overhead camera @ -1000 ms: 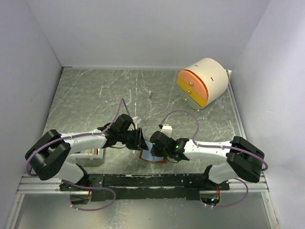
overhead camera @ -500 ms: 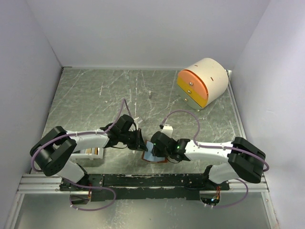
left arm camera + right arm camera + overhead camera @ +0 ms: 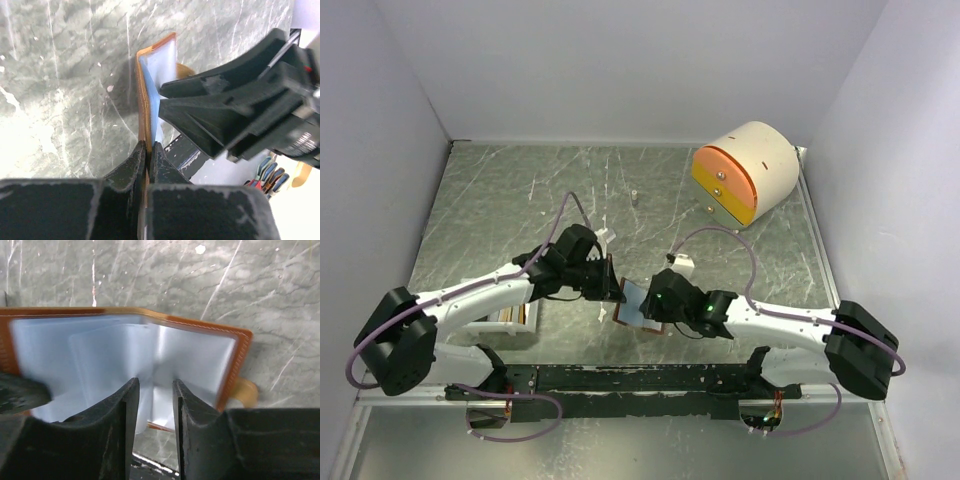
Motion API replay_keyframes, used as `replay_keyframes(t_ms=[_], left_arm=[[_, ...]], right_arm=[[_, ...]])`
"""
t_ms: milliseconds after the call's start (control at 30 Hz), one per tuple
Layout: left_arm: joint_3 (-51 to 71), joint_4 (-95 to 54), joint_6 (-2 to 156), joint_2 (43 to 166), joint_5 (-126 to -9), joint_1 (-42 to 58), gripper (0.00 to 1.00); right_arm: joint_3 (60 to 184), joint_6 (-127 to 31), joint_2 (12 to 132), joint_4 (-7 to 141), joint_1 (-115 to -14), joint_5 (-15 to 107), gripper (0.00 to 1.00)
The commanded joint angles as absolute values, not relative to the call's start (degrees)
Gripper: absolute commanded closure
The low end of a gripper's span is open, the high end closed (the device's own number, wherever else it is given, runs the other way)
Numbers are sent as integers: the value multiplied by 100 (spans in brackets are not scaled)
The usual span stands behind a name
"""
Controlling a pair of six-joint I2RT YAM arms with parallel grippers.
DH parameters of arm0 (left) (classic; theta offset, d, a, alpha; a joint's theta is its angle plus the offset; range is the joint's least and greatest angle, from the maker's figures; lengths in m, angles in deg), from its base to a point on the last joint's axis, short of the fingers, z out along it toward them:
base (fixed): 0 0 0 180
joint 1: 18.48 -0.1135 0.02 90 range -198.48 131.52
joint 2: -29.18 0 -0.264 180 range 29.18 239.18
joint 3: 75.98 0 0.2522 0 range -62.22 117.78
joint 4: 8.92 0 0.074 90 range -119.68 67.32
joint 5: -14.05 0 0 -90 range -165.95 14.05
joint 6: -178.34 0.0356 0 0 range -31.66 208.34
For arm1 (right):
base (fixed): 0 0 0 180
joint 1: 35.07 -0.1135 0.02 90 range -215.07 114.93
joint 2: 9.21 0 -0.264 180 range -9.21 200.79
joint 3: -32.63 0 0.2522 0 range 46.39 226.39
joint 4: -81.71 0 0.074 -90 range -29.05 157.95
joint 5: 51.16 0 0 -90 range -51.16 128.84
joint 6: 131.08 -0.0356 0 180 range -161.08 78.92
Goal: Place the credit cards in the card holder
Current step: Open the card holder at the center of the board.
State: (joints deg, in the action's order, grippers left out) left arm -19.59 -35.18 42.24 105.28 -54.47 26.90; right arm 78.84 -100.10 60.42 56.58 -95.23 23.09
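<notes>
Left wrist view: left gripper (image 3: 148, 148) clamped on the near cover of the card holder (image 3: 150, 80), propping it open for loading; right gripper (image 3: 152, 386), narrowly parted, straddles its fold, grip unclear.

Bright even overhead light, soft shadows; card holder (image 3: 100, 350) smeared, washed pale in right wrist view.
</notes>
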Motion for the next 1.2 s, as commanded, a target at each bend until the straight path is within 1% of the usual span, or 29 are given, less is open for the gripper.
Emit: replay_keyframes(t_ms=[0, 167, 333, 433, 567, 667, 733, 800, 1000, 1067, 1167], left_arm=[[-1482, -4556, 4546, 10514, -5794, 2757, 93], [-1043, -5065, 4789, 10914, -6226, 3003, 93], [-819, -5174, 4785, 11185, -6373, 3100, 93], [-711, -5316, 4771, 11292, -6544, 3106, 93], [-758, -5206, 4690, 11298, -6524, 3108, 93], [-861, -5024, 4585, 11242, -6506, 3106, 93], [-996, -4772, 4461, 11179, -6452, 3102, 93], [-1172, -4397, 4307, 11131, -6328, 3092, 93], [-1623, -3313, 3908, 11197, -5914, 3066, 93], [-1775, -3076, 3794, 11201, -5957, 3035, 93], [-2108, -2688, 3711, 11206, -6089, 2958, 93]], right_arm=[[7436, -9881, 6118, 6130, -9256, 2569, 69], [7346, -9799, 6492, 6497, -9221, 2725, 75], [7383, -9670, 6584, 6439, -9154, 2790, 76], [7524, -9662, 6140, 5954, -9140, 2699, 75], [7826, -9672, 5172, 5340, -9140, 2584, 73], [7927, -9724, 4670, 5391, -9140, 2630, 72], [7931, -9785, 4593, 5589, -9140, 2709, 68], [7907, -9849, 4725, 5816, -9140, 2831, 64], [8078, -9772, 5632, 5977, -9141, 2915, 63], [8065, -9795, 5880, 5927, -9140, 2872, 62], [8038, -9774, 6151, 5908, -9140, 2784, 59]])
